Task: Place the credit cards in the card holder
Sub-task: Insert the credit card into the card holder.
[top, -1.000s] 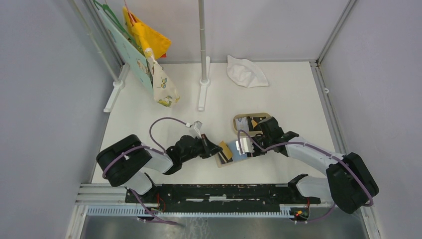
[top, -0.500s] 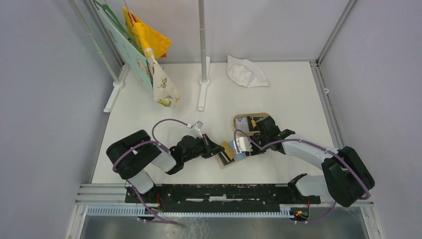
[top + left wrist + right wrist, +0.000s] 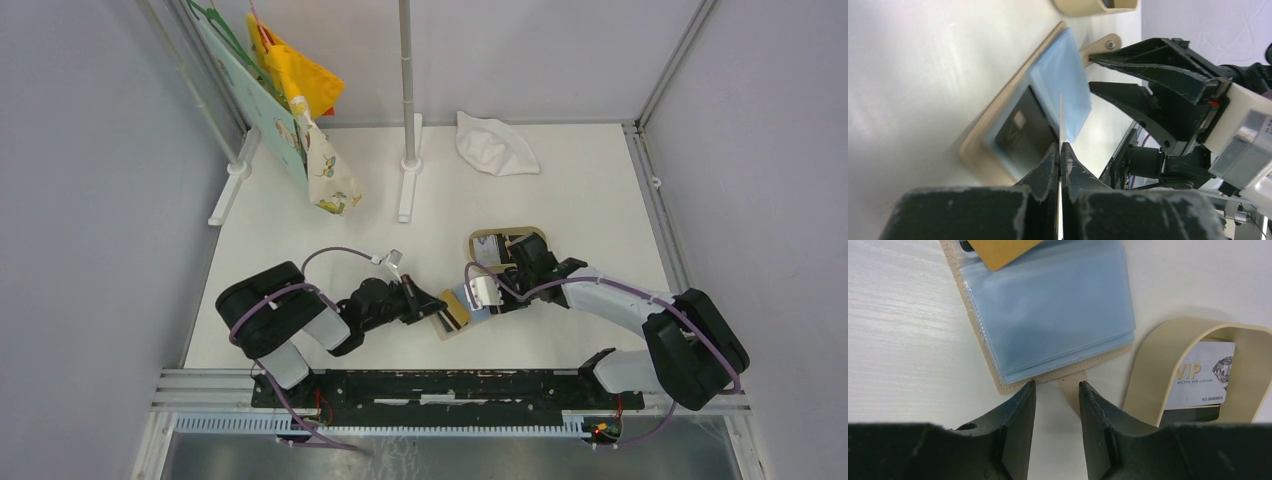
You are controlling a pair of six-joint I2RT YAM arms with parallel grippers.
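Note:
The beige card holder (image 3: 470, 312) lies open on the table, light blue lining (image 3: 1048, 310) up. My left gripper (image 3: 1060, 147) is shut on the orange card (image 3: 455, 309), seen edge-on (image 3: 1061, 117) in the left wrist view, its far end over the holder's left pocket. A black card (image 3: 1023, 132) sits in that pocket. The orange card's corner (image 3: 998, 250) shows over the lining in the right wrist view. My right gripper (image 3: 1056, 387) is open, its fingers on either side of the holder's strap tab (image 3: 1071, 390). A grey-white card (image 3: 1203, 375) and a black card (image 3: 1193, 414) lie in the tan tray.
The tan oval tray (image 3: 535, 238) stands just behind the holder, close to my right gripper (image 3: 497, 290). A white cloth (image 3: 495, 145) lies at the back. A pole stand (image 3: 408, 160) and hanging fabric items (image 3: 300, 110) are at the back left.
My left gripper has shifted slightly toward the near edge with the orange card. My right gripper has edged left toward the holder's strap side.

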